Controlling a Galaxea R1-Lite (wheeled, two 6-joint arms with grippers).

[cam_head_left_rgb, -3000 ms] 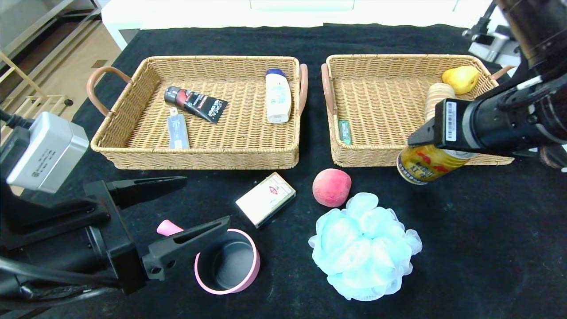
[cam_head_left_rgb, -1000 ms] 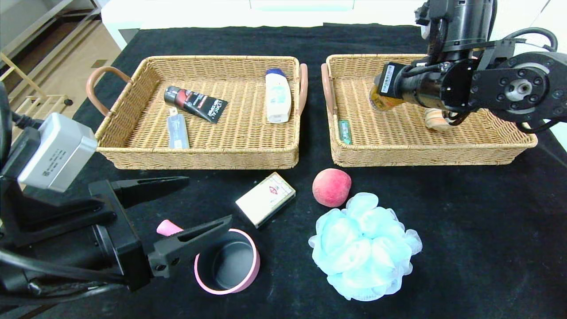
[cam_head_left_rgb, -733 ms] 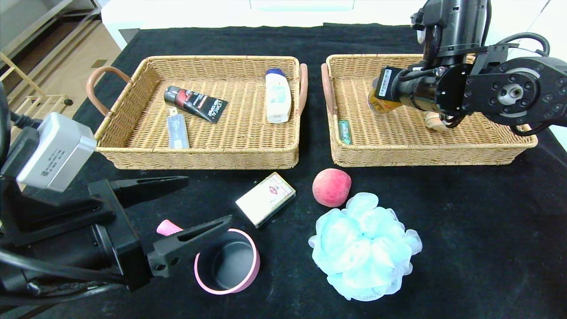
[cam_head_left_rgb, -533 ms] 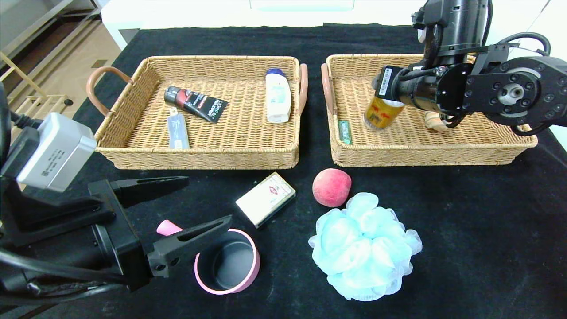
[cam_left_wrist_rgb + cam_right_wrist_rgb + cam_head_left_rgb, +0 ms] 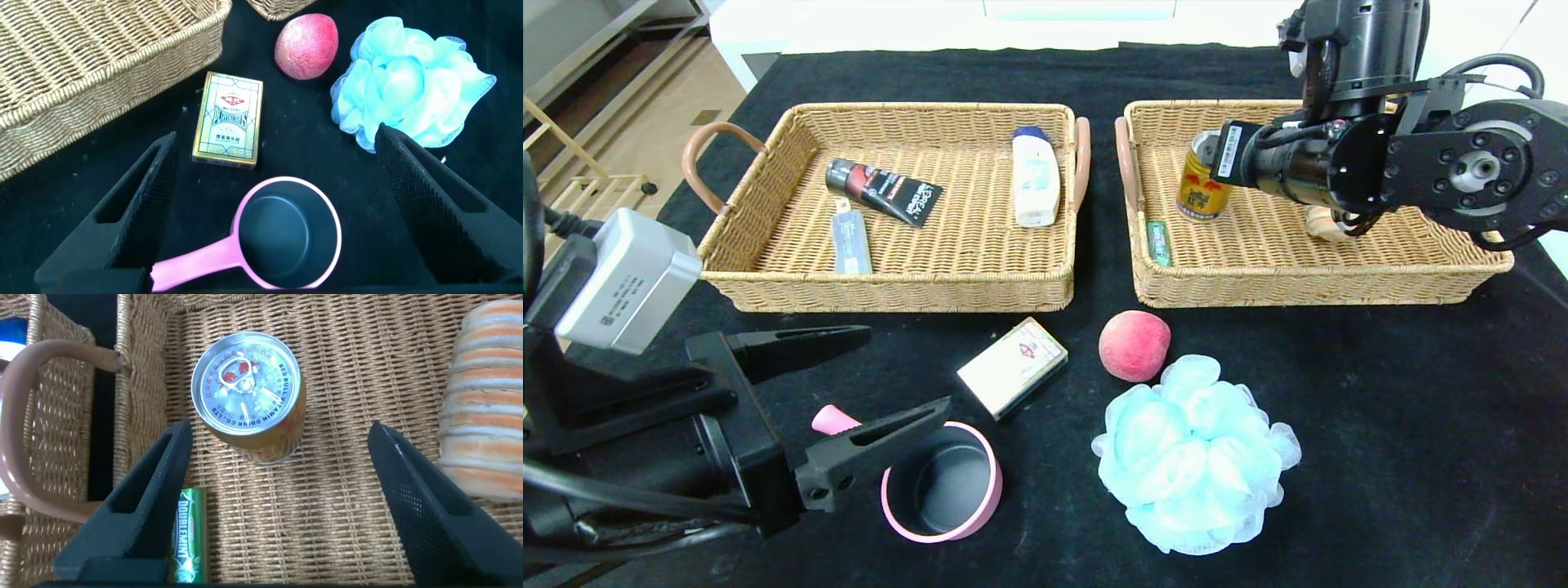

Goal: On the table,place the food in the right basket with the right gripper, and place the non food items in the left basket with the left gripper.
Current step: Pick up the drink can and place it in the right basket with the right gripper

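Wicker right basket [image 5: 1258, 278]: holds the upright gold can [image 5: 1202, 186] and striped roll [image 5: 486, 392].
Right gripper [image 5: 282, 510]: fingers spread, can free (standing beyond the tips).
Left gripper [image 5: 274, 204]: spread wide over the round pink saucepan [image 5: 286, 241].
Black cloth table [image 5: 1380, 425]: fuzzy peach [image 5: 1134, 345], mesh pouf [image 5: 1192, 453], card box [image 5: 1011, 367].

Green gum pack [image 5: 185, 536]: "DOUBLEMINT". Drink can [image 5: 248, 389] lid rim: "RED BULL VITAMIN DRINK CO. LTD" (partly legible). Black tube [image 5: 883, 191]: "L'OREAL".

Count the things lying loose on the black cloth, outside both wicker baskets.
4: a cream card box, a pink-red peach, a fluffy pale-blue mesh pouf and a small pink saucepan, all in front of the baskets. The left arm could hide more.
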